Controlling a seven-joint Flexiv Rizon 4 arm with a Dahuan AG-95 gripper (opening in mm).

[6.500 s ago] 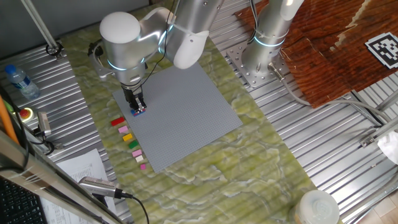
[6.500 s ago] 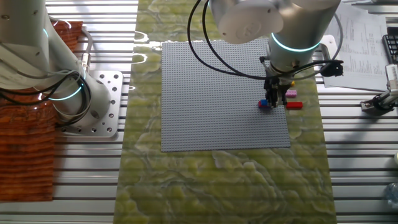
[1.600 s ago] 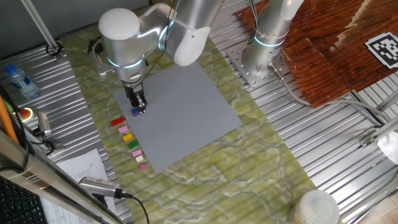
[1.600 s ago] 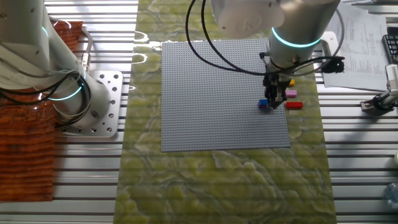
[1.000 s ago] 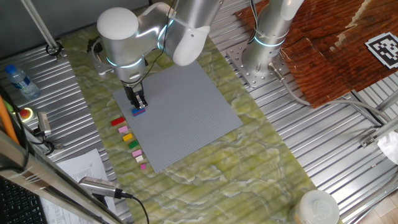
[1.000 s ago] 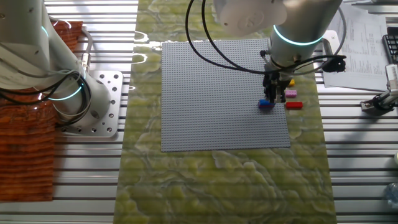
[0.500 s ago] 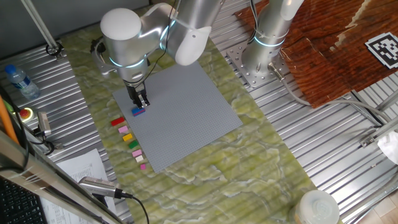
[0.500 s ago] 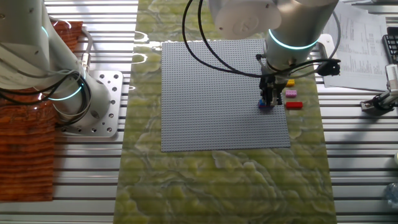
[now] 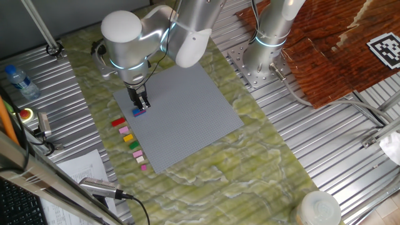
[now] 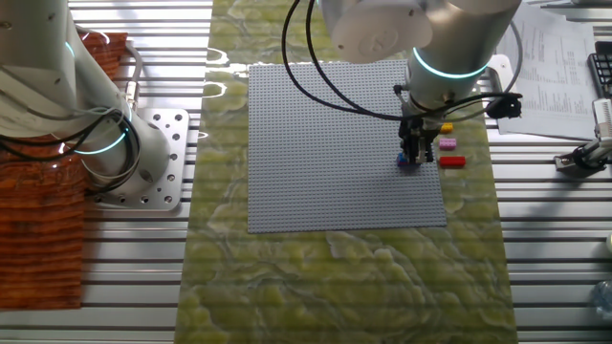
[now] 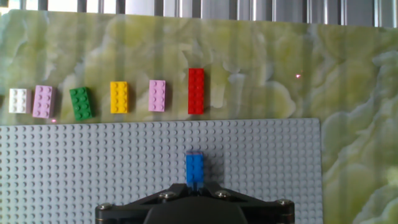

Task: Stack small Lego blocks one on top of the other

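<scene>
A small blue brick [image 11: 194, 168] sits on the grey baseplate [image 11: 87, 162] near its edge; it also shows in one fixed view [image 9: 138, 112] and in the other fixed view [image 10: 404, 161]. My gripper [image 11: 194, 185] hangs just over the brick's near end, fingers drawn together with only a thin slit between them, holding nothing that I can see. It shows in one fixed view [image 9: 142, 104] and the other [image 10: 412, 156]. A red brick [image 11: 196, 91] lies off the plate on the mat, straight beyond the blue one.
Beside the red brick lies a row of bricks on the mat: pink [image 11: 157, 95], yellow [image 11: 119, 97], green [image 11: 81, 103], pink [image 11: 43, 101], white [image 11: 17, 100]. A second robot base [image 10: 143, 162] stands past the plate's far side.
Over the last second my gripper has stayed still above the blue brick. The blue brick and the row of bricks have not moved.
</scene>
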